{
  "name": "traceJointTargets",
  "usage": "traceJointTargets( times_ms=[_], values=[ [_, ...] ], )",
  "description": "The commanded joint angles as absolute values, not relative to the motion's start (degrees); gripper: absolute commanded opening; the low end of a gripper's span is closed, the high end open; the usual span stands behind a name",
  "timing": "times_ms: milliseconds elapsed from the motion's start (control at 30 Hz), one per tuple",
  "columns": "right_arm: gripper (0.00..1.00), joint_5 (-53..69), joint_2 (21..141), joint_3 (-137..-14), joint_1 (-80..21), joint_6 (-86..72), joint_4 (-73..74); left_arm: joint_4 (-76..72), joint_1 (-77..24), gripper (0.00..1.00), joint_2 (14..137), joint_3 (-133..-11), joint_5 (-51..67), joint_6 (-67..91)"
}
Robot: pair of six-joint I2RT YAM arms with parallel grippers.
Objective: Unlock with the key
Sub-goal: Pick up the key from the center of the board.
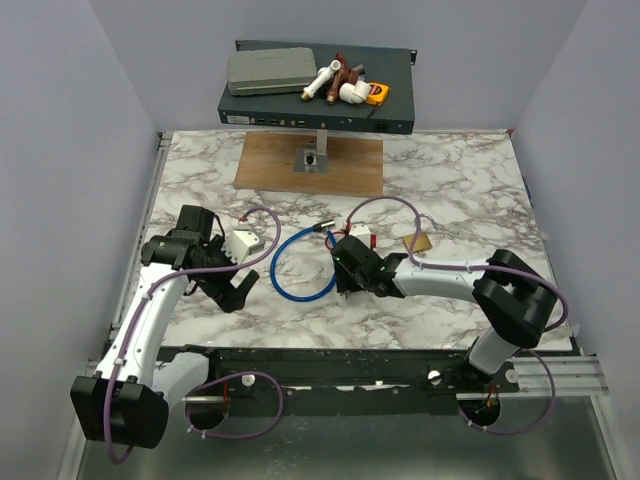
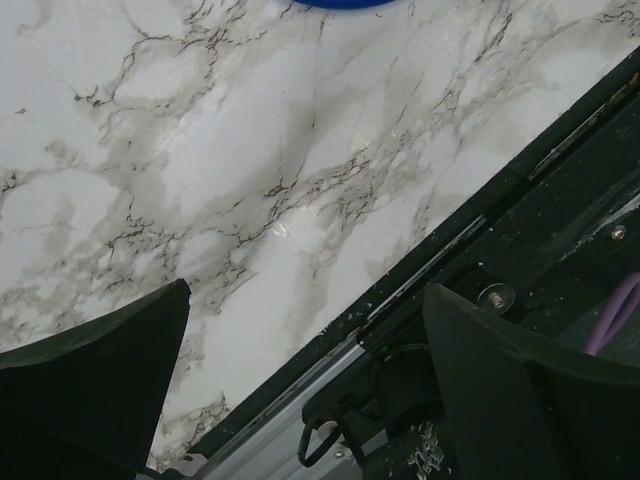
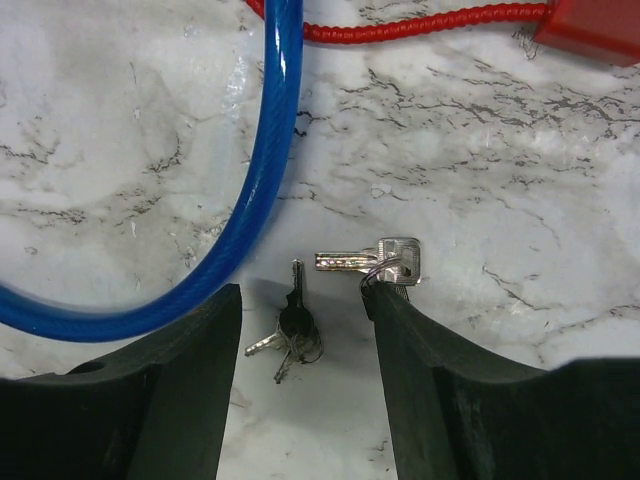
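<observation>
A silver key [image 3: 368, 261] on a split ring lies flat on the marble, its head touching the tip of my right gripper's right finger [image 3: 400, 330]. A small bunch of keys [image 3: 292, 328] with one dark-headed key lies between the two fingers. My right gripper [image 3: 303, 292] is open and low over the table, astride that bunch, with nothing gripped; in the top view the right gripper [image 1: 347, 283] is just right of the blue cable's loop [image 1: 300, 272]. The brass padlock [image 1: 418, 243] lies to its right. My left gripper [image 1: 232, 292] stands wide open over bare marble.
A red coiled cord [image 3: 430, 22] and a red block [image 3: 592, 25] lie just beyond the keys. The blue cable [image 3: 262, 170] curves past the left finger. A grey box [image 1: 246, 243], a wooden board [image 1: 310, 162] and a dark equipment case [image 1: 318, 95] sit further back. The table's front rail [image 2: 480, 230] is under my left gripper.
</observation>
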State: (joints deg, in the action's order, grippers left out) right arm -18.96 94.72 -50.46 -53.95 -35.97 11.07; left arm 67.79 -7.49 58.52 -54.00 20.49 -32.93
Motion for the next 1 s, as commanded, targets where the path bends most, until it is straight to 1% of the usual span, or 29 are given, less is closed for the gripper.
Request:
traceJointTargets(
  times_ms=[0, 133, 167, 267, 400, 600, 767, 967],
  values=[
    [0.55, -19.3, 97.0, -50.1, -54.5, -36.1, 10.3, 68.0, -7.1, 0.99, 57.6, -56.4, 22.3, -33.6],
    [0.52, -21.2, 97.1, -50.5, -55.8, -36.0, 11.7, 68.5, -7.1, 0.99, 57.1, -56.9, 22.0, -33.6],
    [0.53, -22.5, 97.1, -50.8, -56.2, -36.1, 12.7, 68.6, -7.1, 0.98, 56.9, -56.9, 22.0, -33.7],
    [0.62, -26.0, 96.2, -51.7, -56.6, -36.5, 15.5, 68.6, -7.1, 0.98, 56.3, -56.6, 21.9, -33.7],
    [0.65, -28.6, 93.7, -51.5, -56.5, -36.5, 16.7, 68.9, -7.1, 0.98, 55.7, -56.3, 21.8, -33.6],
    [0.65, -27.1, 90.7, -50.7, -57.7, -35.9, 15.4, 70.1, -7.1, 0.98, 53.7, -56.2, 21.4, -34.0],
    [0.65, -26.8, 91.2, -51.1, -60.1, -37.0, 14.3, 70.1, -7.1, 0.98, 52.8, -55.8, 21.2, -34.2],
    [0.61, -26.0, 93.0, -50.1, -60.2, -38.7, 11.9, 70.9, -7.1, 0.98, 52.6, -56.2, 21.3, -33.8]
  ],
)
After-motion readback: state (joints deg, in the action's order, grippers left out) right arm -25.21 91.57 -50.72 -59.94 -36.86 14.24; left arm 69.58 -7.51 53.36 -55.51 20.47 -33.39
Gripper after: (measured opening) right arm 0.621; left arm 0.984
